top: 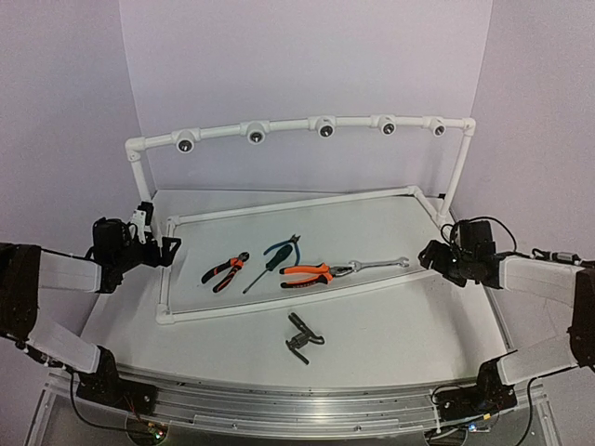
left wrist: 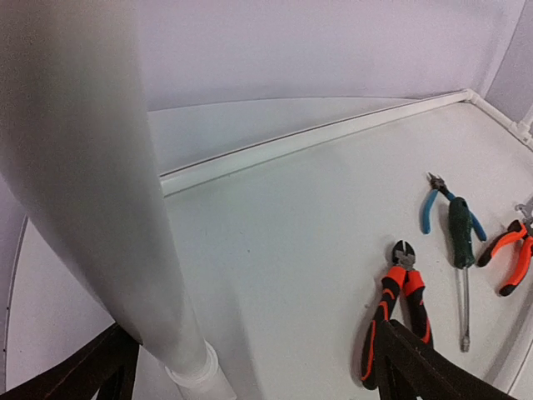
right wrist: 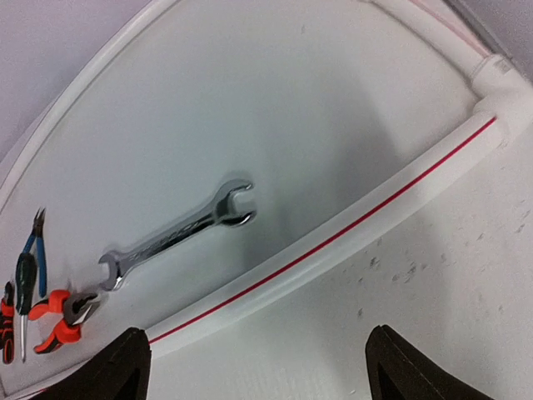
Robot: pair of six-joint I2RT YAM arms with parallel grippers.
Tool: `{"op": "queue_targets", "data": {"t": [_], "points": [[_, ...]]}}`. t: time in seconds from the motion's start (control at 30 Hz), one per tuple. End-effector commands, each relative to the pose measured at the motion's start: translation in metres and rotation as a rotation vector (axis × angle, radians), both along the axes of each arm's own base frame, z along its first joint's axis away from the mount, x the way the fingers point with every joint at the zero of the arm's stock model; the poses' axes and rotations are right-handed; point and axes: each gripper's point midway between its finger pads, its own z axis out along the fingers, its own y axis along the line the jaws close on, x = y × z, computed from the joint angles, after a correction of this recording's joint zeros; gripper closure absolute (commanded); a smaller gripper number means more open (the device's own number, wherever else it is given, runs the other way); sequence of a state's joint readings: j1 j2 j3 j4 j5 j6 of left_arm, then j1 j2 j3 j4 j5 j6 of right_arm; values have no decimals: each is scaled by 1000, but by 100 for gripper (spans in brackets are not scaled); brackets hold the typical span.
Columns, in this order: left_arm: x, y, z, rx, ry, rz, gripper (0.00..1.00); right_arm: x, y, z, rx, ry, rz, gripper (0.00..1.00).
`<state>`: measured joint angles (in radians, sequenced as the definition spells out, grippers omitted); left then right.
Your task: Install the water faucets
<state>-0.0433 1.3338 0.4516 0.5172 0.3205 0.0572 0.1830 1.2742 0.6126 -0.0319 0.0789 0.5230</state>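
The small black water faucet (top: 301, 336) lies on the table in front of the white pipe frame (top: 279, 305), midway between the arms; only the top view shows it. My left gripper (top: 168, 249) (left wrist: 258, 377) hovers open at the frame's left side. A vertical white pipe (left wrist: 100, 208) stands between its dark fingers (left wrist: 420, 362), close to the left one, with nothing gripped. My right gripper (top: 430, 255) (right wrist: 262, 371) is open and empty above the table. It sits just outside the frame's red-striped front pipe (right wrist: 350, 237), far right of the faucet.
Inside the frame lie orange-and-black cutters (top: 226, 271) (left wrist: 396, 312), a green screwdriver (top: 270, 263) (left wrist: 460, 250) over blue pliers (left wrist: 433, 208), orange pliers (top: 311, 274) (right wrist: 58, 321) and a steel wrench (top: 376, 266) (right wrist: 175, 237). A raised back pipe carries several tee fittings (top: 325, 128) with dark sockets.
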Motion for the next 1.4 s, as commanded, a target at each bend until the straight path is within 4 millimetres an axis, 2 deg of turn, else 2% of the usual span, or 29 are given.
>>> {"op": "queue_targets", "data": {"t": [0.0,0.13,0.2,0.27,0.33,0.37,0.5,0.63,0.73,0.77,0.83,0.93,1.03,1.1,1.2,1.37], "points": [[-28,-38,47,0,-112,-236,1,-34,45,15,100,199,-77,18],[-44,-45,65,-8,-138,-295,0,-60,95,28,84,316,-83,26],[-48,-44,70,-7,-148,-287,0,-71,113,34,50,358,-99,28],[-48,-38,74,2,-153,-247,0,-83,143,39,32,370,-86,28],[-40,-20,76,14,-148,-124,0,-99,172,38,10,380,-51,29],[-34,-4,79,29,-149,-20,0,-104,186,36,0,391,-36,28],[-25,51,104,18,-161,325,0,-125,242,26,-3,446,46,28],[-40,82,140,-17,-216,508,0,-142,276,13,20,525,71,28],[-57,104,159,-42,-216,645,0,-152,290,-1,30,586,58,32],[-62,100,162,-44,-199,621,0,-155,295,-5,28,601,64,34],[-71,77,174,-32,-201,473,0,-156,307,-12,33,626,74,39],[-96,23,179,8,-230,126,0,-160,322,-27,56,676,66,40],[-123,-20,179,-23,-228,-149,0,-162,331,-44,125,704,1,45],[-127,-33,172,-63,-163,-229,0,-164,334,-53,158,711,-39,48],[-123,-43,162,-117,-55,-276,0,-167,341,-61,159,706,-64,51],[-127,-71,155,-126,-21,-406,0,-175,339,-74,141,692,-126,55]]}}
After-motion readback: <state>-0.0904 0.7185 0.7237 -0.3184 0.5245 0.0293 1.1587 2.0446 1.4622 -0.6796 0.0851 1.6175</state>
